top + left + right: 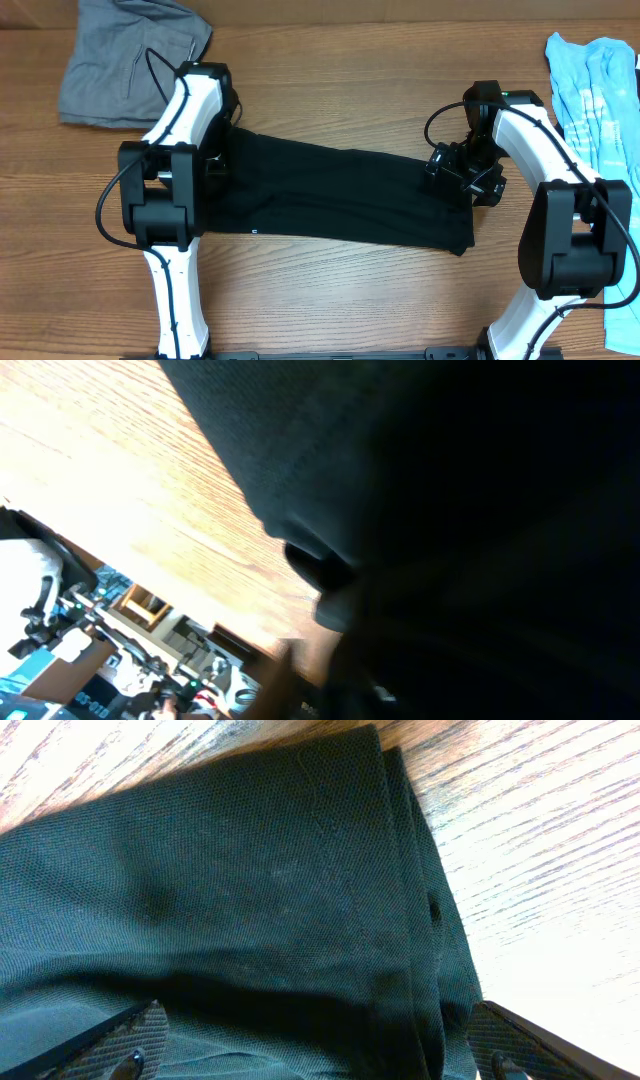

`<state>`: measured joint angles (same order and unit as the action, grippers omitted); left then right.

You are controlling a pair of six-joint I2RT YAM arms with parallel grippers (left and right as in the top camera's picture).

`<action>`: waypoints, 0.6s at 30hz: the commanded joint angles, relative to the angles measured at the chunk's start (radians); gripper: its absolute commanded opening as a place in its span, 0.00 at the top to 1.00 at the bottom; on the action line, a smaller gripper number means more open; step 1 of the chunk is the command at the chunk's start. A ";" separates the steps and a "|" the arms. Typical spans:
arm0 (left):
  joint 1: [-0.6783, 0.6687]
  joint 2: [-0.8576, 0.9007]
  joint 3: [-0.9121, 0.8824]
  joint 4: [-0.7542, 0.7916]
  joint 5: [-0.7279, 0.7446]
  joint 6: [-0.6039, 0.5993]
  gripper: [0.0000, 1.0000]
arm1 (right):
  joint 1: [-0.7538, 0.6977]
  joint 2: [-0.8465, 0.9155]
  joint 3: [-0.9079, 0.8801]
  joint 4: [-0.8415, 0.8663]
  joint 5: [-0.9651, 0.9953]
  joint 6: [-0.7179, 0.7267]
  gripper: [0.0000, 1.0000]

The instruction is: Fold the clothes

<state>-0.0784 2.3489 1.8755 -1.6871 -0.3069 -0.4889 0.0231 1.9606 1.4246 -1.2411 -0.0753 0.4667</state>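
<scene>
The clothes, a black T-shirt (330,195), lie folded into a long band across the middle of the table, with a tiny white mark (254,232) at the front edge. My left gripper (214,162) is low over the band's left end, mostly hidden under its own arm. In the left wrist view, dark blurred fabric (450,480) fills the right of the frame and the jaws cannot be made out. My right gripper (452,166) sits at the band's right end. It is open wide (325,1055), with one finger on each side of the layered cloth edge (400,920).
A grey folded garment (125,55) lies at the back left corner. A light blue printed shirt (600,90) lies at the back right. Bare wooden table (330,90) surrounds the band; the table's edge shows in the left wrist view.
</scene>
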 commanded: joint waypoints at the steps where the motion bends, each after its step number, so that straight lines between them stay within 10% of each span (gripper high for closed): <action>1: 0.000 -0.032 -0.007 -0.004 -0.002 0.063 0.00 | 0.005 -0.031 -0.005 0.003 -0.010 -0.003 0.00; 12: -0.002 -0.053 0.087 -0.003 -0.002 0.060 0.00 | 0.007 -0.031 -0.005 0.003 -0.050 -0.003 0.11; 18: -0.027 -0.183 0.202 0.047 0.148 0.149 0.21 | 0.010 -0.031 -0.005 0.050 -0.051 -0.029 0.70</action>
<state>-0.0788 2.2974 2.0132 -1.6779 -0.2569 -0.4080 0.0273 1.9606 1.4246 -1.2095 -0.1230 0.4549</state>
